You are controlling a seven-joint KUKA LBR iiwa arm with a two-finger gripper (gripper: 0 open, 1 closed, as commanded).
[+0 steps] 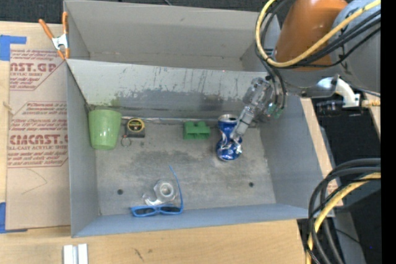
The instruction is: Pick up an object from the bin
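gripper [241,124] at blue-white object [228,145] in grey bin [185,40], grasp unclear, green cup [104,128] far left

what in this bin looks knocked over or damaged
The green cup lies tipped on its side at the left of the bin. The blue can by the pincer looks crumpled. Nothing looks spilled.

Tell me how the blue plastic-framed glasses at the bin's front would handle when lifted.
The blue plastic-framed glasses look thin, probably light, and would likely slide if pushed. One arm sticks out and may flex or snag. The clear tape roll beside them might get dragged along.
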